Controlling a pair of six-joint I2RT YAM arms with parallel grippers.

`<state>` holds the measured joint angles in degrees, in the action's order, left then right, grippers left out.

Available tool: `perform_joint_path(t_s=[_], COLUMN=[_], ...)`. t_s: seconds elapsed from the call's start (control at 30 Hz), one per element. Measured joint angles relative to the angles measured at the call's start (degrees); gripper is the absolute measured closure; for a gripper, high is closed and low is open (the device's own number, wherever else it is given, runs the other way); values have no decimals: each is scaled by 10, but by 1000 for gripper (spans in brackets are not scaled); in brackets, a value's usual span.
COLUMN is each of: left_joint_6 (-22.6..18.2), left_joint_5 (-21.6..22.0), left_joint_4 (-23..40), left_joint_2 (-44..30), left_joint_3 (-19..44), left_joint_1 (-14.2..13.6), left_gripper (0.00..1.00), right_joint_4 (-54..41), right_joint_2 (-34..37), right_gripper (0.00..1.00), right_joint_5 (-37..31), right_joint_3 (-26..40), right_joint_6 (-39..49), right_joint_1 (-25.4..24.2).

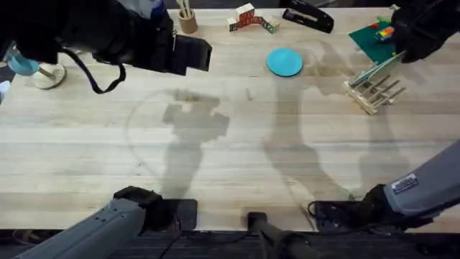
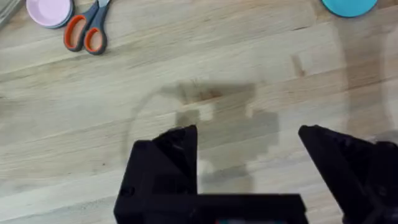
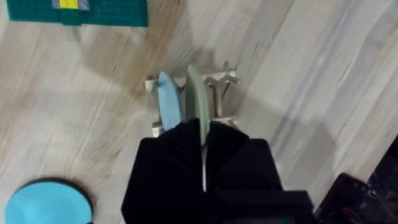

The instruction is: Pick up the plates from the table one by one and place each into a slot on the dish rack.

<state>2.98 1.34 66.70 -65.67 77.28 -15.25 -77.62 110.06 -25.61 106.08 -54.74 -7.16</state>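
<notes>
Two plates are standing on edge in the dish rack (image 3: 186, 102): a light blue plate (image 3: 168, 102) already slotted, and a cream plate (image 3: 194, 99) I am clenching with the right gripper (image 3: 204, 146). My left gripper (image 2: 249, 149) is hanging released over the table (image 2: 186, 56).

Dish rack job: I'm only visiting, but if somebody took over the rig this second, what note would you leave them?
Right gripper: fingers shut on the cream plate, held on edge at the dish rack, seemingly entering a slot.
Left gripper: fingers open, empty, above bare table.
Done: the light blue plate stands in the rack.
Left: release the cream plate, then rack the turquoise plate lying flat on the table.
</notes>
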Motion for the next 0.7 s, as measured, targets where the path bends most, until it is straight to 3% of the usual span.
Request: perform_joint_path(t_s=[0.7], left_joint_6=[0], left_joint_5=[0], left_joint_4=[0], left_joint_2=[0], left_joint_3=[0], left_joint_1=[0], left_gripper=[6], right_joint_4=[10], right_joint_2=[0], right_gripper=[972], right_joint_5=[6], right_joint_3=[-2], right_joint_6=[34], right_joint_1=[0])
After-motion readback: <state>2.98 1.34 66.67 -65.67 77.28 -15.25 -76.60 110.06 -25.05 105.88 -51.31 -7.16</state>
